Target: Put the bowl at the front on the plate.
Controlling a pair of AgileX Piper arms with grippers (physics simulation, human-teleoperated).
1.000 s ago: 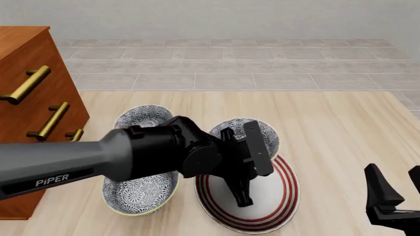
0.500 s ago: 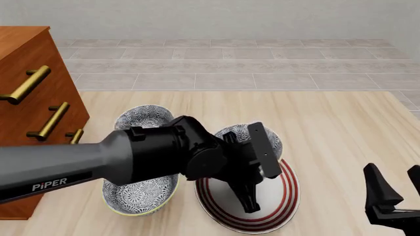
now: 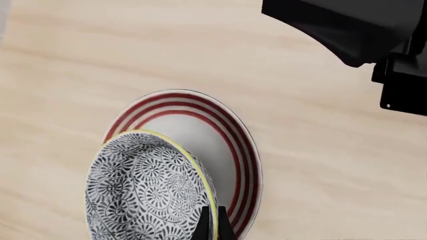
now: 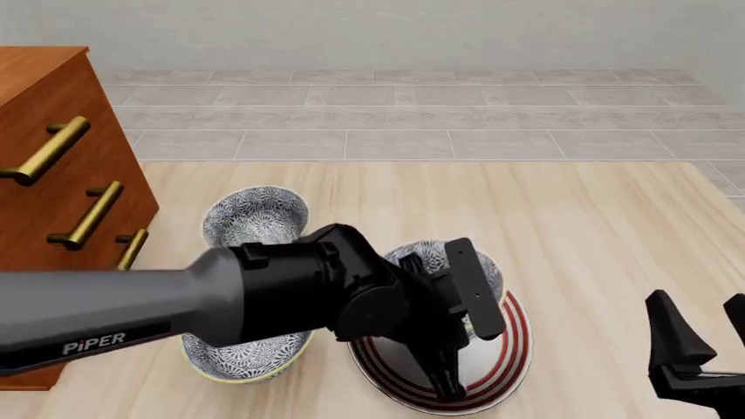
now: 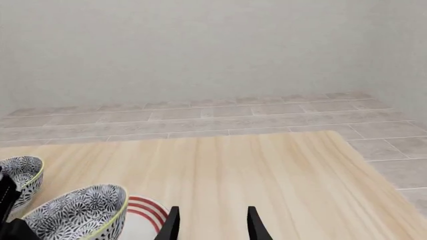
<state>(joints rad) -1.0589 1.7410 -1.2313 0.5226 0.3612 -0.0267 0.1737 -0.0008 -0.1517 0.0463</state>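
The left gripper [image 4: 456,340] pinched the rim of the bowl [image 3: 147,192] over the plate [image 3: 230,145] at the front view's lower centre — placing step, lowering and release seemingly next — the right gripper [image 5: 210,222] idled spread.

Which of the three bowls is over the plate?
The bowl held by the left gripper: it overlaps the plate. The far-left bowl and the near-left bowl sit on the table, beside the plate.
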